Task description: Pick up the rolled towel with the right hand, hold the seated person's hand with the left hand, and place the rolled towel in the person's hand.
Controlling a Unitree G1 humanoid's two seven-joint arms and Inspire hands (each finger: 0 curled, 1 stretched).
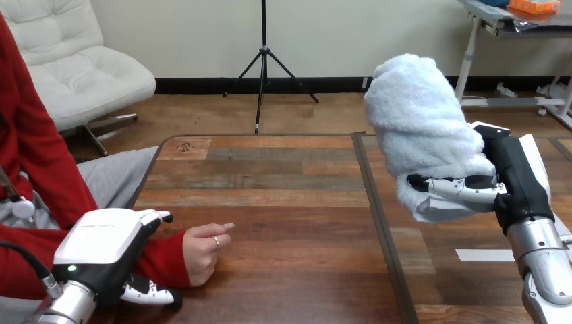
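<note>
- Nearest, lower left: left hand (108, 251), white-shelled back uppermost, lying over the red sleeve (165, 260). Its fingers show above the cuff and its thumb below, still open round the person's forearm.
- Just right of it: person's hand (202, 253), resting on the table, loosely curled, one finger pointing right.
- Right side, raised above the table: right hand (516, 182), fingers wrapped round the lower part of the rolled towel (421, 121), gripping it.
- Rolled towel: white, fluffy, standing upright out of the right hand, well apart from the person's hand.
- Surface: table (290, 202) of mixed brown wooden planks with a dark edge. A dark seam (378, 223) runs front to back, dividing it.
- Right of the seam: white strip (484, 255), flat on the wood beside the right forearm.
</note>
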